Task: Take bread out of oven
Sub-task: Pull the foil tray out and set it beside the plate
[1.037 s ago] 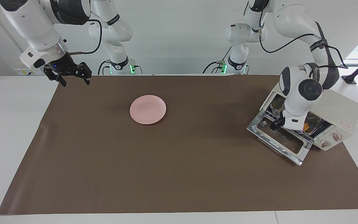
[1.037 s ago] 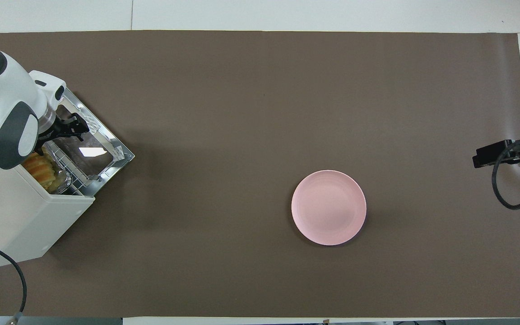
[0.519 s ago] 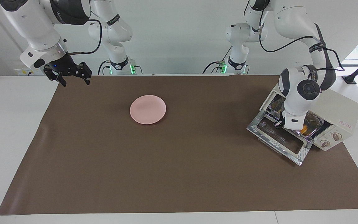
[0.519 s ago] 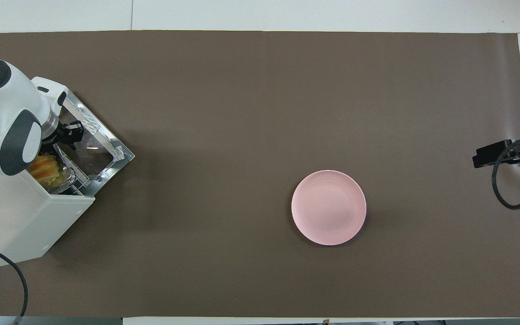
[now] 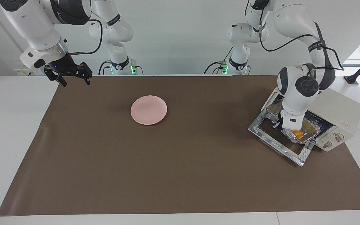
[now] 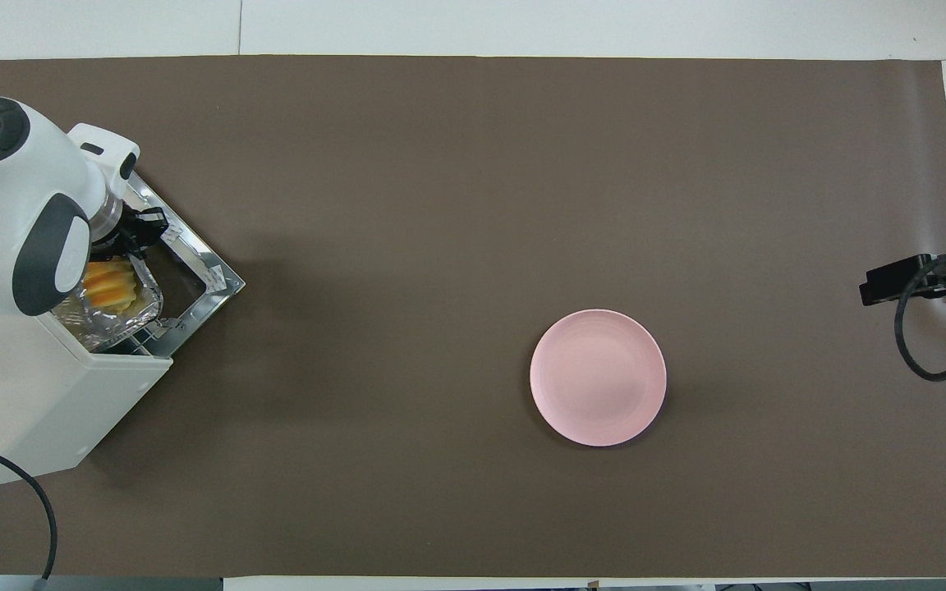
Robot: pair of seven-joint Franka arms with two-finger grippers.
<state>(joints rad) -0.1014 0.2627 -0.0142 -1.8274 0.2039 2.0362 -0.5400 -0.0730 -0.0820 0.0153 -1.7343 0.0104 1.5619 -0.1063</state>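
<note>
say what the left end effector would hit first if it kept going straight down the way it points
Probably the foil tray holding the bread, over the oven's open door; the left end effector seems already at it, though depth is unclear.

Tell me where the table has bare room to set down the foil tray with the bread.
Bare mat lies between the pink plate and the oven door, and along the whole edge farthest from the robots. It is crowded at the open door, where the left pincer is at the foil tray holding the bread. The right pincer waits over its mat corner.
</note>
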